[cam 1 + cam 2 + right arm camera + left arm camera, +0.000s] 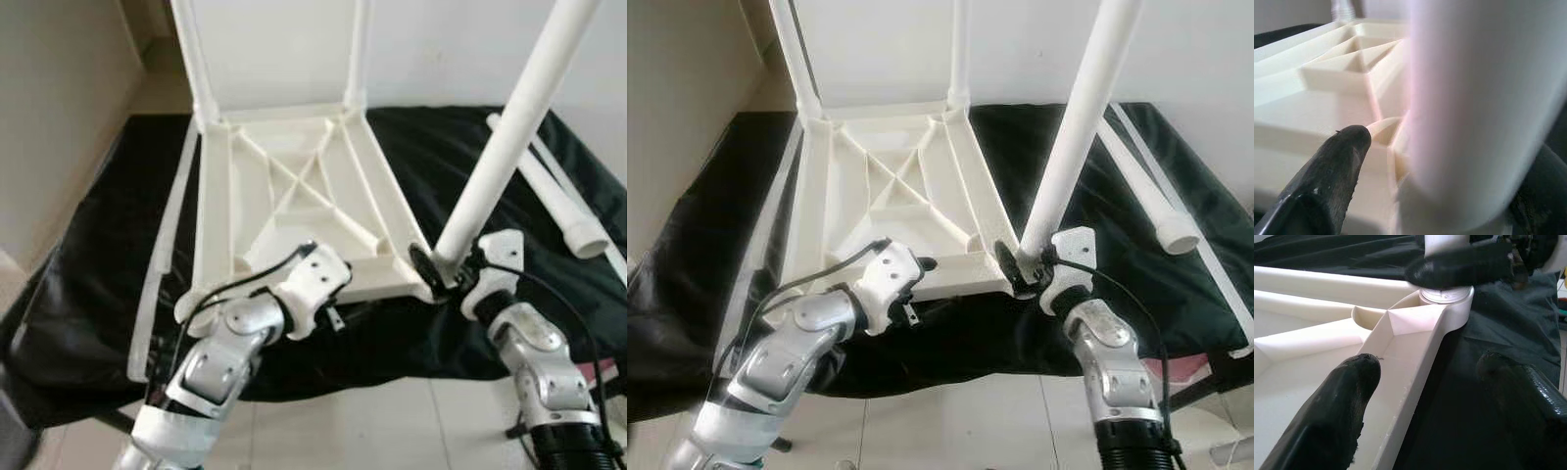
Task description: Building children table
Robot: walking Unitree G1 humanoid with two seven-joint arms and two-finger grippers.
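So the white ribbed plastic tabletop (294, 196) lies upside down on the black cloth (98, 274), probably so legs go in from above. Left gripper (1422, 382), fingers spread, straddles its near edge to steady it. Right gripper's open fingers stand around the white tube leg (505, 137) at the corner socket (1447, 301). Seating depth is hidden; spare white tubes (558, 196) run out of view.

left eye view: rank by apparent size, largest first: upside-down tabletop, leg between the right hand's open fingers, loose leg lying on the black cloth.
1. Upside-down tabletop, clearly largest.
2. Leg between the right hand's open fingers at the near right corner; it runs out of frame and sits nearer the camera, so its lead is unsure.
3. Loose leg on the black cloth.
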